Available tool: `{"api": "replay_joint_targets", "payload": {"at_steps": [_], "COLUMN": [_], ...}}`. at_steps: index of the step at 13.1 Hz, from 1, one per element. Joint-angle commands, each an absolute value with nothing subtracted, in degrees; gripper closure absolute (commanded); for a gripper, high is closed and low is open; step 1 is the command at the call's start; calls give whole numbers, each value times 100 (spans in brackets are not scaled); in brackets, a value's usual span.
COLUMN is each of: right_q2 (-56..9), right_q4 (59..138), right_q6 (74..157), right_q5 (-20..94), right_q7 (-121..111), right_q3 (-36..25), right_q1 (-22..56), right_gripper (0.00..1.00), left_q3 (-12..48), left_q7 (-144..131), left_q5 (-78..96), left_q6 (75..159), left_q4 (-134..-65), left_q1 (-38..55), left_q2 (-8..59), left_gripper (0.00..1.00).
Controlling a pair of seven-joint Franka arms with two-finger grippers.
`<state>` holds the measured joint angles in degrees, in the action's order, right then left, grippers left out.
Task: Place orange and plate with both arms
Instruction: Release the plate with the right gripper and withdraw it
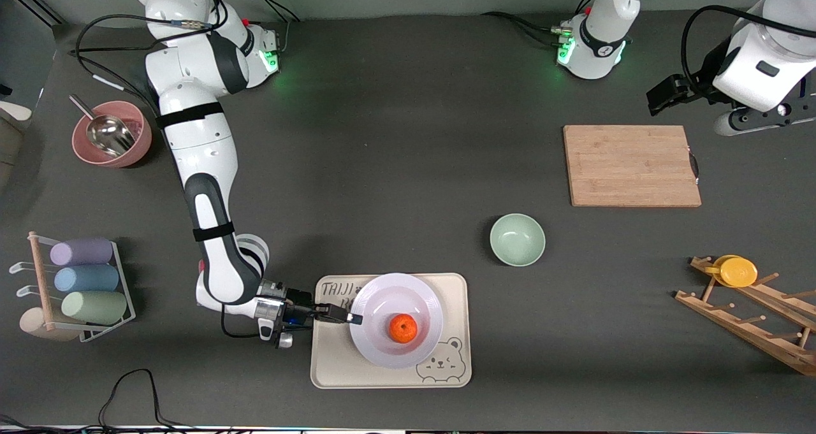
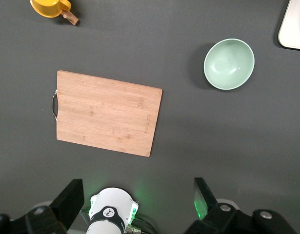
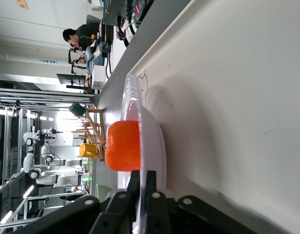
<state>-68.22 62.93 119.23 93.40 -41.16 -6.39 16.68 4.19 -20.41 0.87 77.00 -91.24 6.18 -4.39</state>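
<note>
The pale lavender plate point(image 1: 385, 352) lies on the beige bear tray point(image 1: 331, 365) near the front camera, with the orange point(image 1: 403, 327) in its shallow centre. My right gripper point(image 1: 354, 318) is shut on the plate's rim at the edge toward the right arm's end. In the right wrist view the fingers point(image 3: 135, 181) clamp the thin rim of the plate point(image 3: 152, 124), with the orange point(image 3: 123, 145) just past them and the tray point(image 3: 228, 97) under it. My left gripper point(image 1: 666, 95) is open and empty, held high above the table by the left arm's base; its own view shows it point(image 2: 137, 202) spread wide.
A mint-green bowl point(image 1: 517, 239) stands between the tray and a wooden cutting board point(image 1: 631, 165). A yellow cup point(image 1: 738, 271) sits on a wooden rack point(image 1: 752, 322). A pink bowl with a metal scoop point(image 1: 111, 134) and a cup rack point(image 1: 83, 281) are at the right arm's end.
</note>
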Motion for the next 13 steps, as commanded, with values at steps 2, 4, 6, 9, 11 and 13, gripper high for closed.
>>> {"api": "replay_joint_targets", "payload": {"at_steps": [2,4,6,9,11,13], "right_q2": [-6697,-6680,-6592,-6242,-5751,-5267], "right_q4": [6337,6328,6337,6538,6906,7197], "right_q6": [11997,11997,11997,11936,11813,11498], "right_q5": [9106,9018,8747,7931,7272,6438], "right_q7": [-3911,-3815,-3806,-3534,-3245,-3182], "right_q3": [-633,-633,-633,-729,-808,-826], "right_q1": [1661,1644,1617,1407,1293,1074], "right_gripper": [51,48,48,46,42,23], "left_q3": [431,457,466,501,501,510], "left_q7": [-2162,-2162,-2162,-2171,-2171,-2171], "left_q5": [132,132,132,132,132,132], "left_q6": [7559,7515,7471,7453,7453,7453], "left_q4": [-9026,-9044,-9035,-9035,-9026,-9026], "left_q1": [677,677,677,668,668,668], "left_q2": [-404,-404,-404,-404,-404,-404], "left_gripper": [0,0,0,0,0,0]}}
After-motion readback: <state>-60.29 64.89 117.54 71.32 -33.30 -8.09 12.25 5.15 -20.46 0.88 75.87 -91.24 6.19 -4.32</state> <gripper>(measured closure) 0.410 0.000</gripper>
